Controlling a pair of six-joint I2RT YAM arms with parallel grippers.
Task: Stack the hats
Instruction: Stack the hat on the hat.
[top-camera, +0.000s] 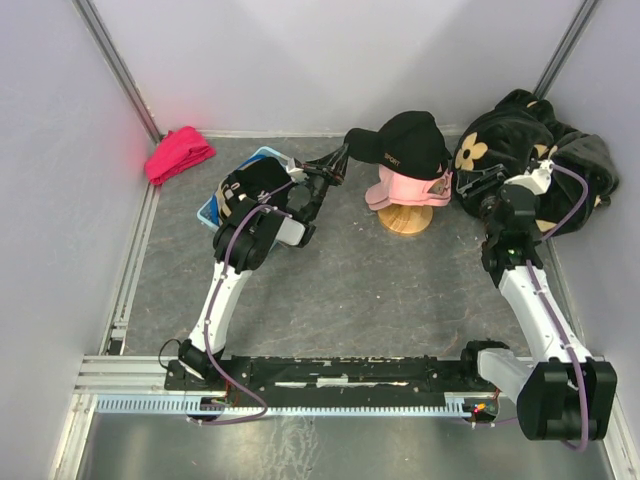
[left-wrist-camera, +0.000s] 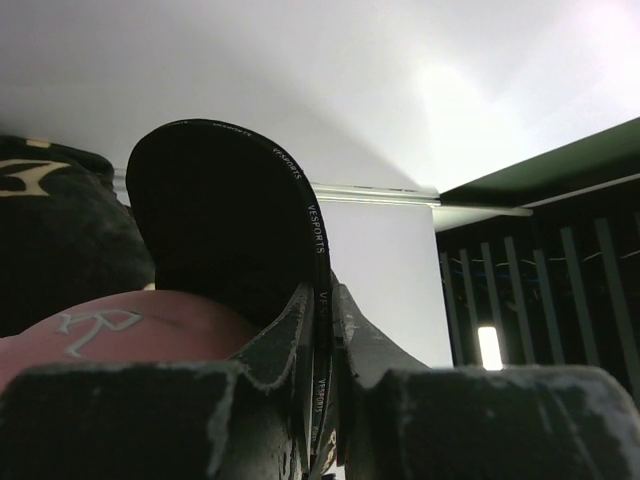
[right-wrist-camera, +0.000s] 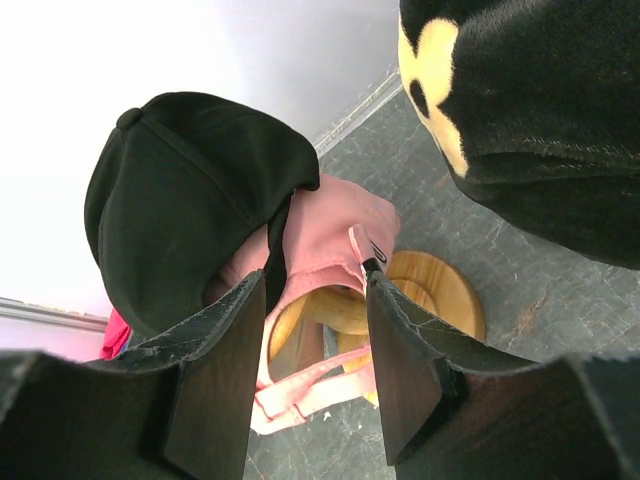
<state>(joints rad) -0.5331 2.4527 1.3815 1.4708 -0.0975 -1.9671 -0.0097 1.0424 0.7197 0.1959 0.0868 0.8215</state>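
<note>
A black cap with white lettering (top-camera: 410, 143) sits on top of a pink cap (top-camera: 398, 188) on a round wooden stand (top-camera: 405, 219). My left gripper (top-camera: 337, 166) is shut on the black cap's brim (top-camera: 360, 143). In the left wrist view the brim (left-wrist-camera: 235, 215) is pinched between the fingers (left-wrist-camera: 325, 305), above the pink cap (left-wrist-camera: 120, 330). My right gripper (top-camera: 468, 186) is open and empty at the caps' right side. Its view shows the black cap (right-wrist-camera: 180, 200), the pink cap (right-wrist-camera: 335, 235) and its back strap (right-wrist-camera: 310, 385) between the open fingers (right-wrist-camera: 315, 290). A blue tray (top-camera: 214, 206) and another black cap (top-camera: 248, 183) lie under my left arm.
The big black plush fabric with beige flowers (top-camera: 530, 150) is heaped at the back right, right behind my right gripper, and shows in its view (right-wrist-camera: 530, 110). A red-pink cloth bundle (top-camera: 179, 153) lies at the back left. Walls close in the grey floor on three sides.
</note>
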